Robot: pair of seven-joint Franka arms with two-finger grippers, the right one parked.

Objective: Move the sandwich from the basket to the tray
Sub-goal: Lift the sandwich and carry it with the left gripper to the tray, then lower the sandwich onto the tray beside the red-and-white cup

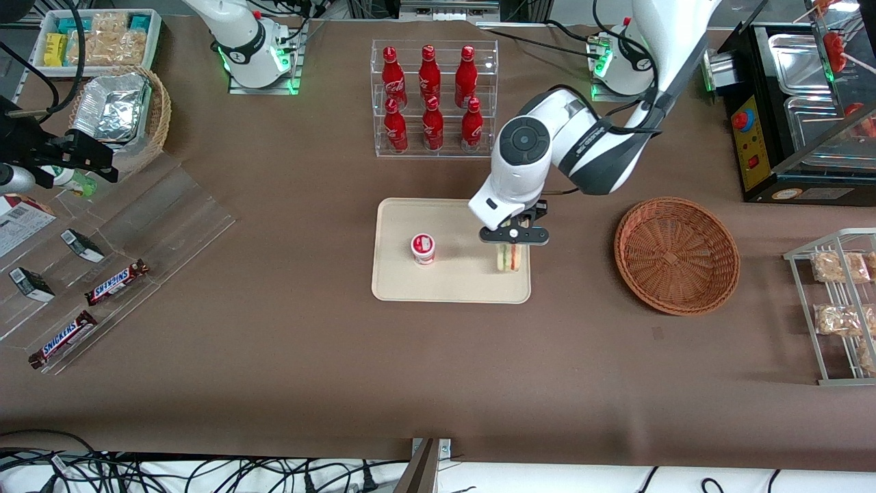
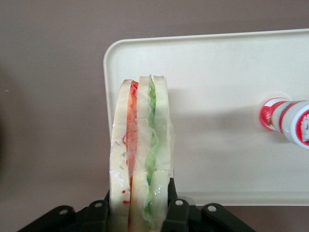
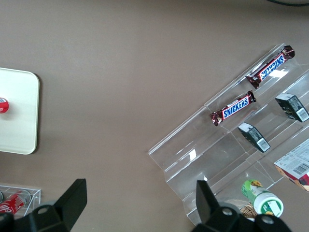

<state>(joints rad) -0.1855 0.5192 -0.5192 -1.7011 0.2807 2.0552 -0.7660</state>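
The sandwich (image 1: pixel 508 258) (image 2: pixel 140 145), a clear-wrapped wedge with green and red filling, stands on edge over the cream tray (image 1: pixel 410 287) (image 2: pixel 217 121), close to the rim at the working arm's end. My left gripper (image 1: pixel 510 250) (image 2: pixel 138 209) is opening around it, one black finger (image 2: pixel 175 208) against each bread face. I cannot tell whether the sandwich touches the tray floor. The reddish-brown wicker basket (image 1: pixel 676 255) sits empty on the table beside the tray, toward the working arm's end.
A small red-and-white lidded cup (image 1: pixel 423 248) (image 2: pixel 289 121) stands mid-tray. A clear rack of red bottles (image 1: pixel 432 96) is farther from the front camera than the tray. A wire snack rack (image 1: pixel 838 301) and a black appliance (image 1: pixel 801 103) flank the basket.
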